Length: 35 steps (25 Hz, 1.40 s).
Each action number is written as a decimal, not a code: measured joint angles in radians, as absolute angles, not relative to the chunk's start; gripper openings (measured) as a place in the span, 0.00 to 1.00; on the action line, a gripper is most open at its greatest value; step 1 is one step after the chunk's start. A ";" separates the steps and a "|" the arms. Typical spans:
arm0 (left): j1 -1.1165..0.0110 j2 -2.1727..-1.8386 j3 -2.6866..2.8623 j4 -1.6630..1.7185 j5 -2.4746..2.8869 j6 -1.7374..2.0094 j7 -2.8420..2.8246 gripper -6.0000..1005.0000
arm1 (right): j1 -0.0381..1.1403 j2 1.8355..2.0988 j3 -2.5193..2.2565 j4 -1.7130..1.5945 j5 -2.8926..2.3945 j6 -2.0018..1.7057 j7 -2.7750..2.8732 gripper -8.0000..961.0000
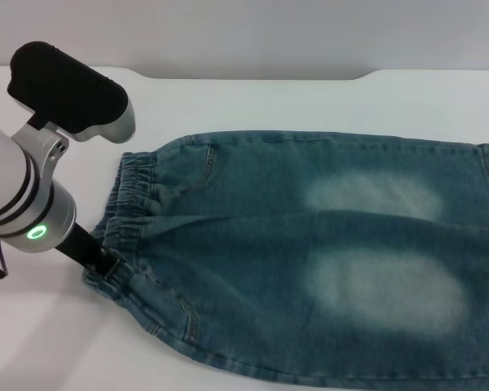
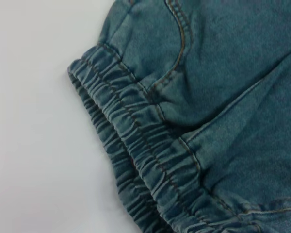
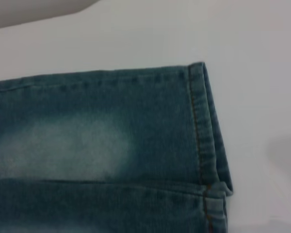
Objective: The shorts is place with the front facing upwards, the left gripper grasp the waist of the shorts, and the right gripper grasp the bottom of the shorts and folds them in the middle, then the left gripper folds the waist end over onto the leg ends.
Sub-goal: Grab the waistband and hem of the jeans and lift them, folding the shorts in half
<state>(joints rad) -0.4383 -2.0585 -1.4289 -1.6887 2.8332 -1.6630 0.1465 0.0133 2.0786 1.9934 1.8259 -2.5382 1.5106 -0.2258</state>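
The shorts [image 1: 310,261] lie flat across the white tabletop [image 1: 57,342], soft faded denim, puckered waist [image 1: 124,213] toward the robot's left, straight hemmed leg ends [image 3: 203,141] to its right. The left gripper [image 1: 100,262] sits at the waistband, fingers clenched on the waist.

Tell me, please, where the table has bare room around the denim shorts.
Bare white table runs along the far side of the blue denim shorts and in the near-left corner below the ruffled waistband. It is crowded at the waistband, where the left hand meets it.
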 joint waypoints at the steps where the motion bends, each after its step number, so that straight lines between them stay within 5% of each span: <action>1: -0.441 -2.059 -1.429 -1.689 2.833 -1.663 0.147 0.04 | 0.013 2.079 1.994 1.822 -2.537 1.510 -0.226 0.76; 35: -0.505 -2.060 -1.422 -1.649 2.835 -1.683 0.160 0.04 | -0.160 2.083 1.883 1.786 -2.425 1.519 -0.172 0.74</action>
<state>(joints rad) -0.5054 -2.0601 -1.4224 -1.6485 2.8348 -1.6828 0.1596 -0.1602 2.0833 1.8831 1.7863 -2.4251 1.5187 -0.1718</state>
